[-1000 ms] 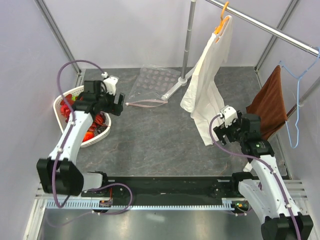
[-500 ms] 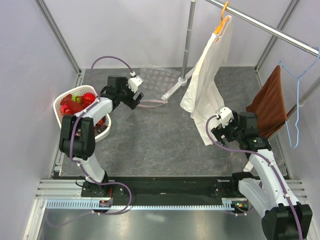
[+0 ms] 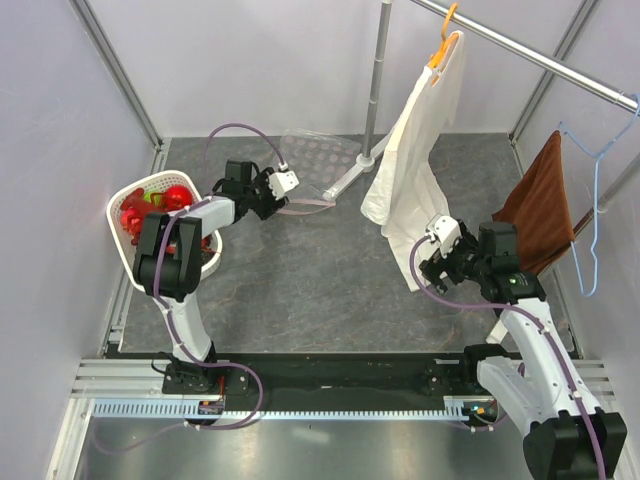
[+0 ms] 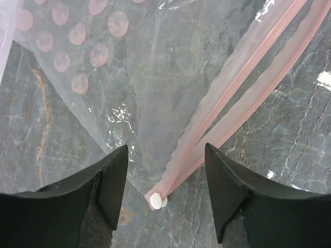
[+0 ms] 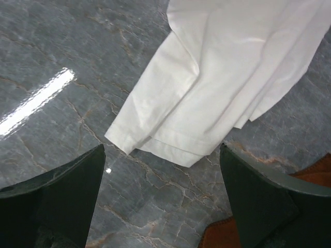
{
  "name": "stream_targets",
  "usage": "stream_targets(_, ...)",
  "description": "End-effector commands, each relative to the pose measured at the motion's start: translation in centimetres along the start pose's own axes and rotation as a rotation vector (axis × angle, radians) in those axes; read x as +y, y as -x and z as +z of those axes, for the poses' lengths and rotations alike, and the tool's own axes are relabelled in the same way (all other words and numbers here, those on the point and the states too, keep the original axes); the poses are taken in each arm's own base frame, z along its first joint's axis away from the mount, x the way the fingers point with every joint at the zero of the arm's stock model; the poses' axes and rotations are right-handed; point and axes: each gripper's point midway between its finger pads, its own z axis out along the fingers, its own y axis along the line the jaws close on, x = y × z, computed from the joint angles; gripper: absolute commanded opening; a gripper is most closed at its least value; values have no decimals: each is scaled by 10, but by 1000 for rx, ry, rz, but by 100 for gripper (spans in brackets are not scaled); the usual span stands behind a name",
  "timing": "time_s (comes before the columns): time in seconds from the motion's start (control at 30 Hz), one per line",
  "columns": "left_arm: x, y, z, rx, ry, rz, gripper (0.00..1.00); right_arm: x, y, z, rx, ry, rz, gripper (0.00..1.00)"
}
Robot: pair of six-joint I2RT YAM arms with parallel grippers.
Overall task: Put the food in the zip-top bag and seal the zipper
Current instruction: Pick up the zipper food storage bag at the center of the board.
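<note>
We see the left jaws spread wide, gripping nothing, with the corner of the zip-top bag (image 4: 129,77) and its pink zipper (image 4: 243,77) lying on the table (image 4: 289,150) between them (white slider (image 4: 156,200) nearest), while the right jaws gape, released, above a cream shirt (image 5: 232,77).

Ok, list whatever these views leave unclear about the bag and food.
- Food: top view, too small to tell pieces apart; left arm covers part of the basket.
- Zipper: left wrist view, runs off the frame edge; far end unseen.
- Zip-top bag: top view, left claw covers its near corner.
</note>
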Motion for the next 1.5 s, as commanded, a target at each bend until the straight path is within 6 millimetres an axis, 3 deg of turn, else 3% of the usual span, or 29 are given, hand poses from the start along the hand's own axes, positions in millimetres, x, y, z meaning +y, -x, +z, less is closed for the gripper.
stream_targets(0.0, 13, 19, 8, -79, 23, 69, 66, 12, 28, -6, -82, 99, -31, 98)
stream_targets(0.2, -1, 27, 23, -71, -1, 112, 66, 13, 34, -1, -92, 87, 44, 98)
stream_targets(0.27, 3, 34, 27, -67, 20, 94, 59, 15, 38, -2, -95, 88, 46, 98)
stream_targets(0.37, 14, 48, 27, -79, 46, 4, 42, 17, 48, -8, -110, 90, 33, 98)
stream_targets(0.4, 12, 48, 25, -61, 27, -38, 29, 20, 48, -10, -104, 97, 35, 98)
stream_targets(0.47, 21, 62, 15, -56, 32, -142, 14, 19, 61, -18, -121, 96, 36, 98)
stream_targets(0.5, 25, 72, 5, -58, 35, -177, 5, 21, 61, -21, -111, 104, 50, 98)
stream_targets(0.53, 17, 71, -5, -29, -1, -237, 2, 19, 73, -28, -133, 103, 52, 98)
stream_targets(0.6, 15, 86, -29, -51, -19, -373, 2, 21, 79, -36, -134, 116, 69, 98)
stream_targets(0.63, 7, 102, -53, -72, -51, -417, 2, 19, 89, -44, -154, 108, 66, 98)
stream_targets(0.7, -7, 112, -78, -77, -92, -548, 2, 22, 97, -53, -168, 117, 83, 98)
stream_targets(0.73, -10, 132, -104, -128, -109, -568, 2, 21, 107, -59, -190, 114, 76, 98)
stream_targets(0.83, -35, 151, -141, -148, -183, -750, 2, 22, 123, -76, -220, 119, 69, 98)
stream_targets(0.87, -44, 165, -163, -181, -198, -844, 2, 22, 127, -79, -225, 119, 80, 98)
stream_targets(0.97, -63, 200, -203, -282, -299, -1010, 2, 20, 146, -95, -270, 113, 83, 98)
stream_targets(1.03, -73, 221, -225, -342, -383, -1070, 2, 21, 162, -106, -313, 121, 90, 98)
stream_targets(1.07, -81, 224, -230, -333, -427, -1180, 2, 21, 166, -107, -320, 128, 98, 98)
stream_targets(1.1, -80, 239, -247, -411, -447, -1174, 2, 22, 170, -109, -327, 138, 123, 98)
stream_targets(1.13, -93, 237, -249, -388, -514, -1289, 2, 21, 177, -114, -342, 137, 124, 98)
stream_targets(1.2, -98, 245, -263, -450, -542, -1319, 2, 20, 181, -113, -339, 152, 147, 95)
stream_targets(1.3, -117, 227, -254, -392, -596, -1498, 2, 22, 190, -111, -352, 184, 186, 92)
stream_targets(1.4, -135, 198, -237, -328, -632, -1625, 2, 23, 193, -101, -355, 217, 239, 90)
stream_targets(1.47, -138, 165, -225, -291, -579, -1710, 2, 23, 192, -91, -340, 234, 282, 89)
